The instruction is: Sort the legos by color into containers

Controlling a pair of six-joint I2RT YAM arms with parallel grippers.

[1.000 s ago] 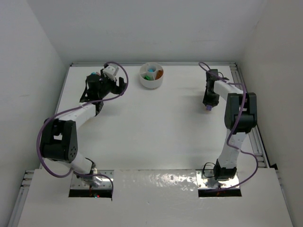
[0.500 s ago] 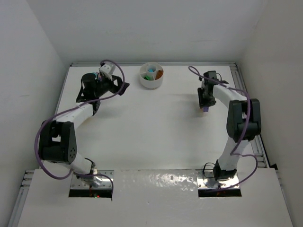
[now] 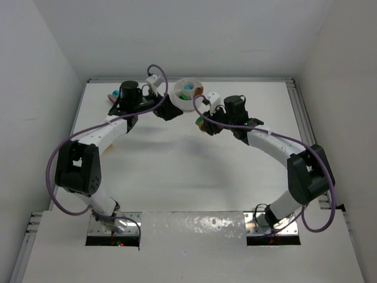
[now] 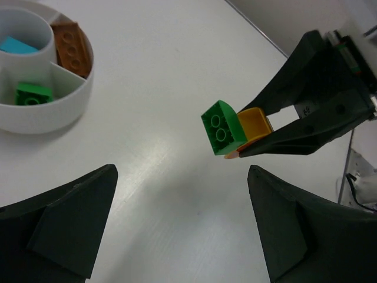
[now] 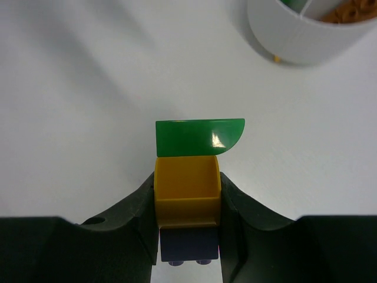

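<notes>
My right gripper (image 5: 187,203) is shut on a yellow brick (image 5: 187,194) in the middle of a small stack. A green brick (image 5: 199,137) is at its tip and a dark purple brick (image 5: 188,247) sits behind, between the fingers. The stack hangs above the table just in front of the white dish (image 3: 187,101). My left gripper (image 4: 182,230) is open and empty, facing the stack (image 4: 222,128) from the other side. The dish (image 4: 47,121) holds a teal brick (image 4: 17,45), an orange-brown brick (image 4: 70,47) and a green brick (image 4: 32,94) in separate sections.
Both grippers meet near the dish at the table's far middle, left gripper (image 3: 171,111) and right gripper (image 3: 203,124). A few small coloured bricks (image 3: 111,95) lie at the far left behind the left arm. Walls close in the table's back and sides.
The right arm swung left from the right side to the dish, carrying the stack. The left gripper moved right from just left of the dish to face it.
</notes>
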